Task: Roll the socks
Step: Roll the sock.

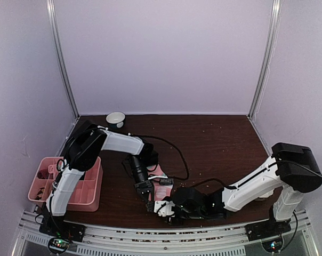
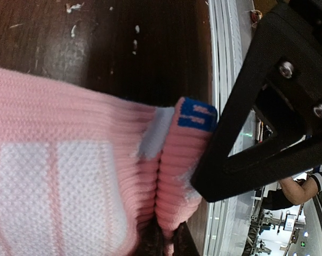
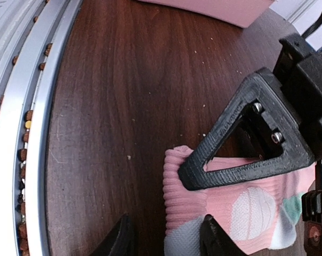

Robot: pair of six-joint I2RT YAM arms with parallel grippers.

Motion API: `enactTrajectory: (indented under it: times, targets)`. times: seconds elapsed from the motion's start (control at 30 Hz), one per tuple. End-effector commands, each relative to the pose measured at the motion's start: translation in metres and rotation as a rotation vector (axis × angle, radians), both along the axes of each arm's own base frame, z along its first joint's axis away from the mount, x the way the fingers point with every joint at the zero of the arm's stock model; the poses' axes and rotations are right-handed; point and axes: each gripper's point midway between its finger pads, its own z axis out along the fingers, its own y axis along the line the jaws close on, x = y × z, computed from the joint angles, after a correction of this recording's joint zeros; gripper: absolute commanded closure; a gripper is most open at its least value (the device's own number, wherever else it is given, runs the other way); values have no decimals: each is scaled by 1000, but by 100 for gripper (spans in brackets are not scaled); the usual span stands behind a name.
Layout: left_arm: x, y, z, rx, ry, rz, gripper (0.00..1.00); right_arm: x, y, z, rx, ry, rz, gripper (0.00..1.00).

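Pink sock (image 3: 185,200) near the front edge of the counter (image 1: 230,144)
The top view mostly hides it under both arms. The right wrist cam shows the right gripper (image 3: 166,240) spread, cuff between the fingers, not squeezed. Left gripper (image 1: 148,201): fingers on the sock, gripping it. The blue tag (image 2: 197,114) only shows on the left cam.

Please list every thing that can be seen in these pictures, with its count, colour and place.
table: one, dark brown, under everything.
pink sock: at least one, pink with pale stripes, near front edge, middle.
label: one, blue, on the cuff.
tray: one, pink, divided, left edge.
bowl: one, white, far left corner.
cables: two, black, one on each arm.
left gripper: one, black, jaws shut on pink sock.
right gripper: one, black, jaws open at the sock's edge.
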Motion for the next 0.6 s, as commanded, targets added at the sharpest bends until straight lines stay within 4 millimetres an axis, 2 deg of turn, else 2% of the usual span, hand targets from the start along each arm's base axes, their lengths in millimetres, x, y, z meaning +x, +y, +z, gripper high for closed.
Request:
enactTrajectory:
  times: [0.0,0.1,0.27,0.37,0.4,0.43,0.47,0.57]
  targets:
    - [20,19,-42,84,-154,-70,98,7,-4,-15,-47,23,0,62]
    - [20,19,-42,83,-156,-73,96,9,-11,-28,-81,48,-17,71]
    - [20,19,-41,80,-166,-82,92,14,-19,-42,-93,96,-56,75]
    - [22,19,-37,61,-189,-94,84,15,-27,-55,-110,166,-79,80]
    - [24,18,-34,45,-206,-91,73,14,-30,-60,-115,200,-82,82]
    - [27,13,-25,4,-245,-79,20,12,-33,-64,-118,241,-86,84]
    - [31,10,-16,-35,-286,-62,4,8,-35,-68,-120,278,-84,86]
    - [45,2,13,-151,-459,-28,2,-3,-42,-75,-126,375,-89,92]
